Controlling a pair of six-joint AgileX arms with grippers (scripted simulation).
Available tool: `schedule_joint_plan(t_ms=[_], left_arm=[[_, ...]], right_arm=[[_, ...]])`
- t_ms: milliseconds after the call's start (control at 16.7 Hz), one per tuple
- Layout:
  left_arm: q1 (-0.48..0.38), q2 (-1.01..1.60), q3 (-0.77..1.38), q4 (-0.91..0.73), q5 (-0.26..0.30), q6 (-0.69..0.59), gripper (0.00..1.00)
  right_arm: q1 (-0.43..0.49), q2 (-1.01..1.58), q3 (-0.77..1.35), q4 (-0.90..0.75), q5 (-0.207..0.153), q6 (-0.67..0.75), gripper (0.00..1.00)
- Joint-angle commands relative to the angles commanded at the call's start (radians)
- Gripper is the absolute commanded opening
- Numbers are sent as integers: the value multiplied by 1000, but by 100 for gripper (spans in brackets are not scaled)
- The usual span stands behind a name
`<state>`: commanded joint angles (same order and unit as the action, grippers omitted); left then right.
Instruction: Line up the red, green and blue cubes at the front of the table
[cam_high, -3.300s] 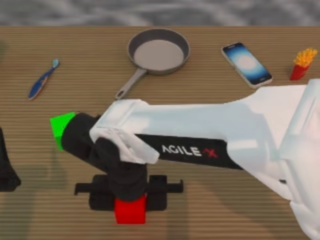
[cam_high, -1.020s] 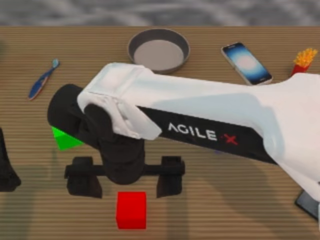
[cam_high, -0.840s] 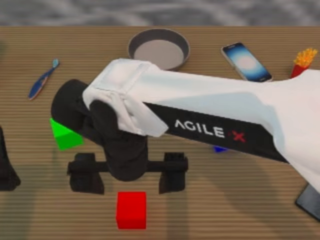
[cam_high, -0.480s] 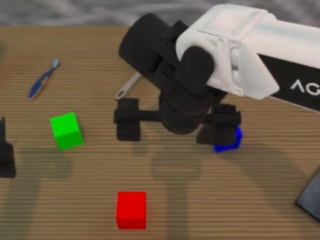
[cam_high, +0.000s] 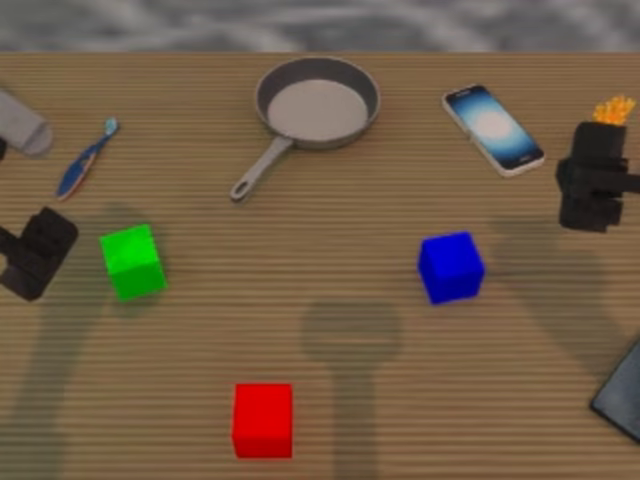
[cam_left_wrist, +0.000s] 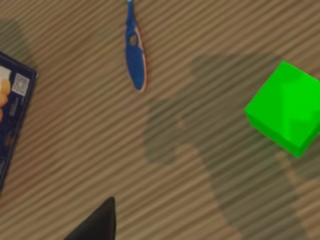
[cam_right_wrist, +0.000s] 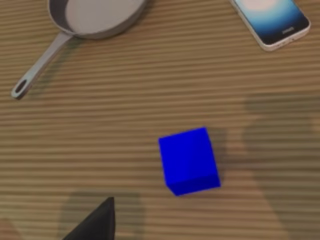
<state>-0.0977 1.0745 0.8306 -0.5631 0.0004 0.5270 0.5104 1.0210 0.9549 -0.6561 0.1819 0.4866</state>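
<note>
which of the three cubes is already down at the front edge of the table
The red cube. It sits alone near the front edge, while the green cube and blue cube lie farther back, mid-table.

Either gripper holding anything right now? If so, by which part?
Nothing is held. The red cube, green cube and blue cube all sit free on the table. The left gripper and right gripper are at the table's edges, clear of them.
</note>
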Motion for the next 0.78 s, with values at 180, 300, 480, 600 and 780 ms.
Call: schedule_joint_plan(t_ms=[180, 300, 480, 600, 780], left_arm=[[-25, 297, 205, -146, -1, 133, 100], [-40, 478, 336, -239, -1, 217, 100], [-61, 698, 508, -356, 0, 327, 100], [-72, 815, 606, -419, 0, 387, 100], [-84, 952, 723, -488, 1, 457, 100]], right_arm=[[-140, -305, -274, 155, -11, -141, 100], [-226, -477, -440, 257, -31, -226, 100], [-338, -695, -656, 406, -74, -337, 100], [-400, -820, -772, 495, -107, -396, 100], [-466, -955, -893, 598, -153, -457, 100]])
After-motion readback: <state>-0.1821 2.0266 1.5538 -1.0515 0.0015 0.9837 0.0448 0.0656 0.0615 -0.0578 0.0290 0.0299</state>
